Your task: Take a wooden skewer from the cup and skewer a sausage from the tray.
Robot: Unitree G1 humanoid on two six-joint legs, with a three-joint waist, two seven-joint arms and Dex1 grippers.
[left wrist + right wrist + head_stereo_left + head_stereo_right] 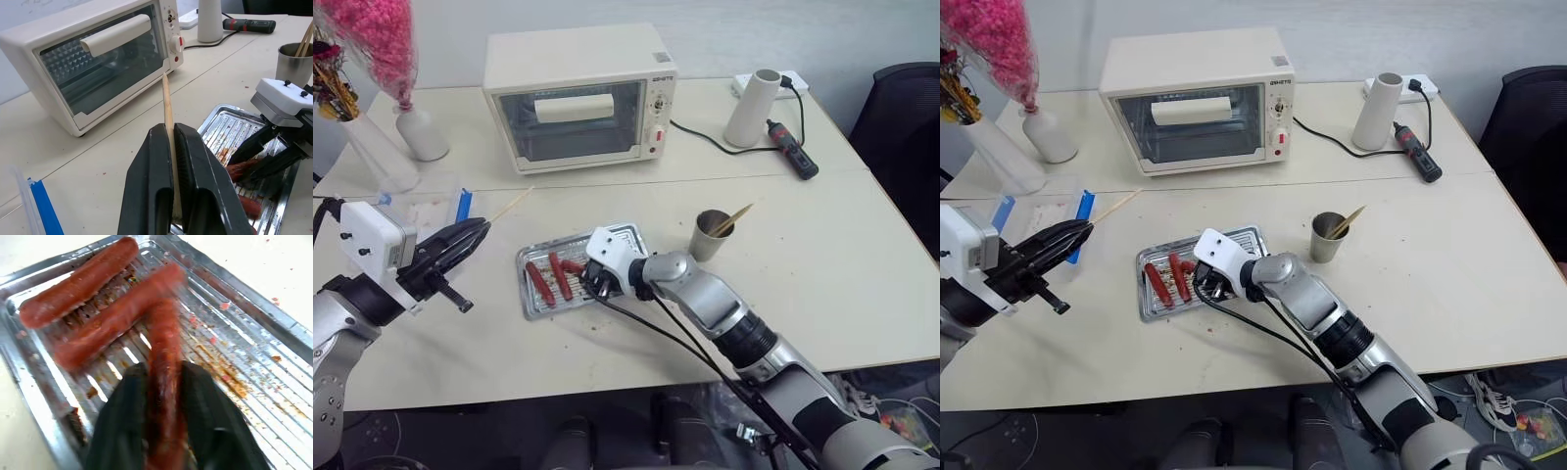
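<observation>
My left gripper (478,233) is shut on a wooden skewer (512,205), held above the table to the left of the tray; the stick (166,105) rises straight out between the black fingers (151,161). The silver tray (628,235) lies mid-table with three reddish-brown sausages. My right gripper (590,284) is down in the tray, its fingers (122,401) pressed against both sides of one sausage (164,333). The other two sausages (78,284) (110,320) lie beside it. Just right of the tray stands the grey-beige cup (708,240), with more skewers (732,219) in it.
A cream toaster oven (578,98) stands at the back, with a white cylinder (751,108) and a black-and-red tool (795,152) to its right. A clear box with blue clips (435,208) and flower vases (416,132) are at the left. A dark chair (901,108) is at the far right.
</observation>
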